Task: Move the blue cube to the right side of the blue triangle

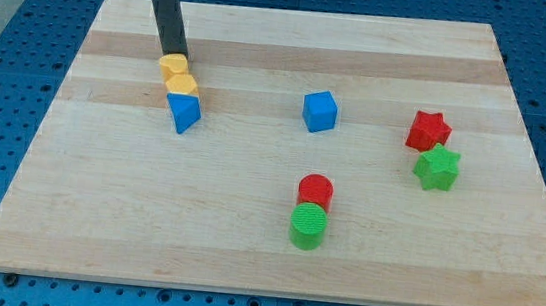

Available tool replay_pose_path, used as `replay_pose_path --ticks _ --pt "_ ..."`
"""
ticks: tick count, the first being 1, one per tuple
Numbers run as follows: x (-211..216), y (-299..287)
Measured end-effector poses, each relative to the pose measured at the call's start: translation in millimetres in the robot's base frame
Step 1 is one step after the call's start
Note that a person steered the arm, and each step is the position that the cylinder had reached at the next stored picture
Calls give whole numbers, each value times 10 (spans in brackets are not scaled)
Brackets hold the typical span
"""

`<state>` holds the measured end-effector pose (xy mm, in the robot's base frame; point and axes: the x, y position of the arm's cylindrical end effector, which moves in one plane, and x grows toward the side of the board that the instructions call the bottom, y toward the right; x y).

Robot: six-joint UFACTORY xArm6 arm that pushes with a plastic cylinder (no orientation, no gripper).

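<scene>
- Near the desk's (246, 221) middle, well right of the blue triangle (184, 112), sits the blue cube (320, 111).
- It looks light, stiff; I'd push its right face.
- No fingers here: my tip (175, 54) touches the far yellow block (172, 63).

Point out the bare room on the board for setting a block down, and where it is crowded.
Free: between blue triangle and blue cube; the bottom left, left of green cylinder. Crowded: two yellow blocks packed against the triangle with my tip at them; red star touching green star; red cylinder against the green one.
</scene>
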<state>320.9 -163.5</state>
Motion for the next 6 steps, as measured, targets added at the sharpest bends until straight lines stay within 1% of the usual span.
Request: replay_pose_path --ticks 2,3,4,5,6 --pt "22 73" --pt "-46 620" --pt "78 1284" --pt "108 1867" --pt "109 2111"
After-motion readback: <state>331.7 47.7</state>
